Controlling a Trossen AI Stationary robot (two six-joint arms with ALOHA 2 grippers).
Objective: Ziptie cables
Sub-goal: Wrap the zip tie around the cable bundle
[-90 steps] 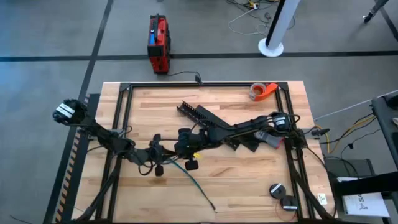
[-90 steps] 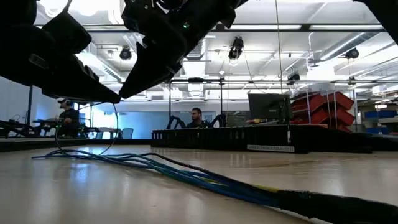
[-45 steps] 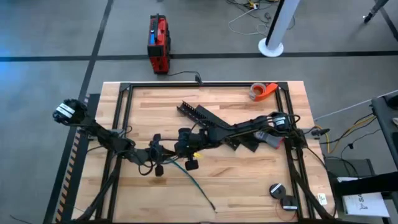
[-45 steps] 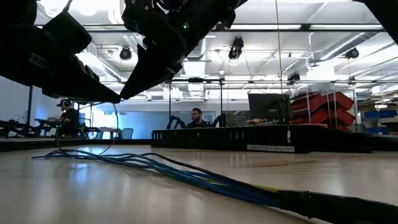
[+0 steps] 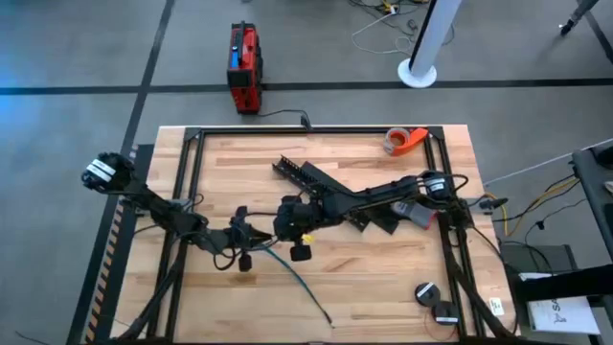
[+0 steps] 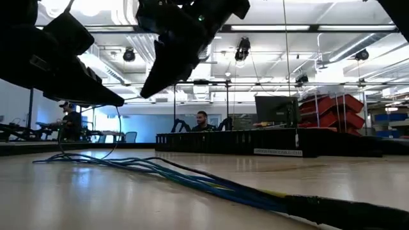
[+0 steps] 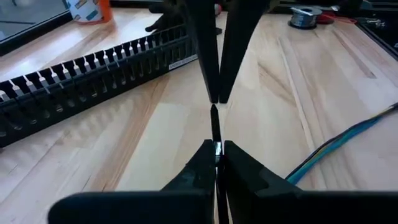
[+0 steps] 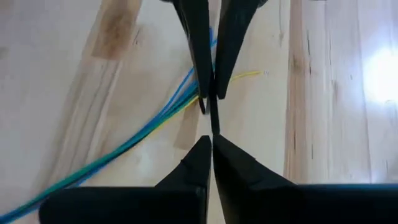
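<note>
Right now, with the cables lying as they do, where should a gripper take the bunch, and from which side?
Probably mid-length on the cables, where the strands run together, from straight above, closing across them: they lie flat on the table, splaying at one end.

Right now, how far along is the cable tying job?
Done: nothing tied; the cables lie loose on the table. In hand: the left gripper and right gripper are both shut on a thin dark strip, likely the zip tie. Left: cinching it.
</note>
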